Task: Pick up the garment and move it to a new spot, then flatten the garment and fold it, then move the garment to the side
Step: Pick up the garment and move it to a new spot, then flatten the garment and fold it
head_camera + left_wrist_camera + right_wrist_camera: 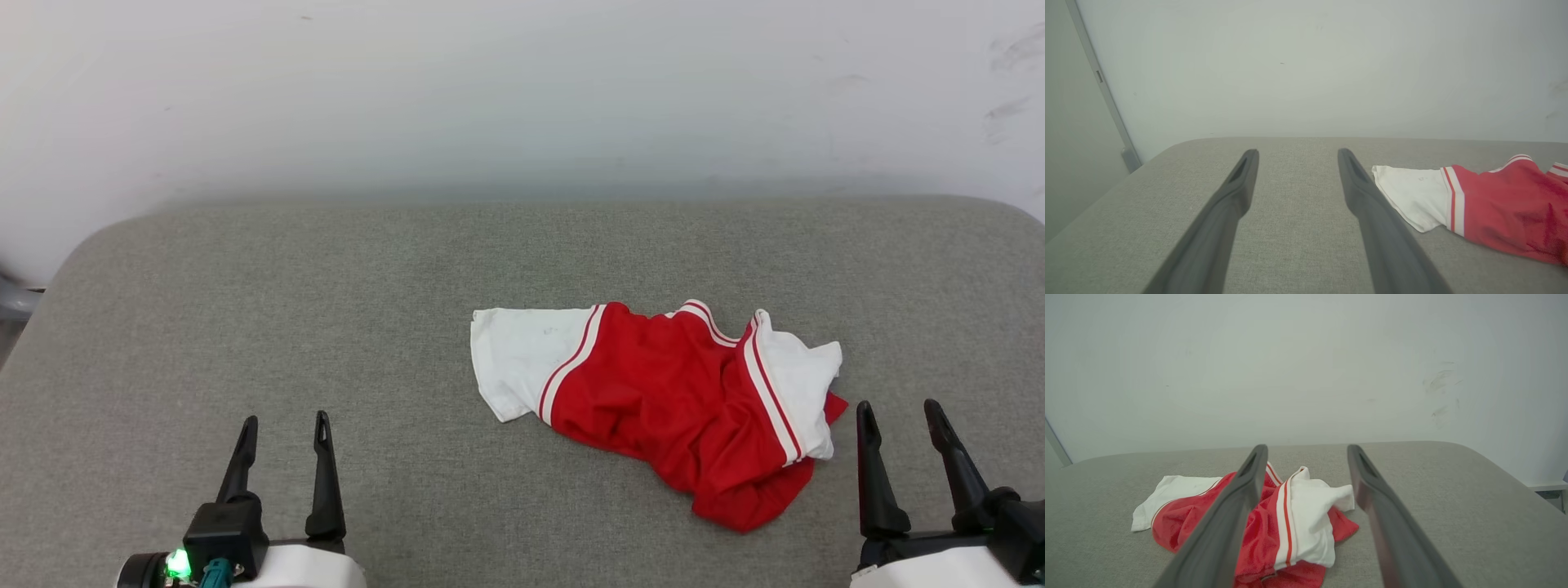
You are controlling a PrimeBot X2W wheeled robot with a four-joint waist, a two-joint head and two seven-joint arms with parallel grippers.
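**Clerk:** Entry one?

**Keeper:** The garment point(653, 400); a bright red soft-fabric T-shirt with white short sleeves and red-and-white striped trim at the seams; crumpled, not spread flat; it lies on the grey woven-fabric cushioned surface point(245, 310), right of the middle in the head view; one white sleeve point(522, 359) lies out flat toward the left; the other is bunched over the red body at the right end.

**Clerk:** Entry two?

**Keeper:** The left gripper point(286, 418); two long dark tapering fingers; jaws spread wide with nothing between them; it sits at the lower left, well apart from the garment.

**Clerk:** Entry three?

**Keeper:** The right gripper point(898, 405); same make; jaws likewise wide apart and holding nothing; it sits at the lower right, just beside the garment's bunched end and apart from it.

**Clerk:** Anything further?

**Keeper:** A plain pale wall point(490, 82) behind the cushioned surface; a few dark scuff marks toward its right side.
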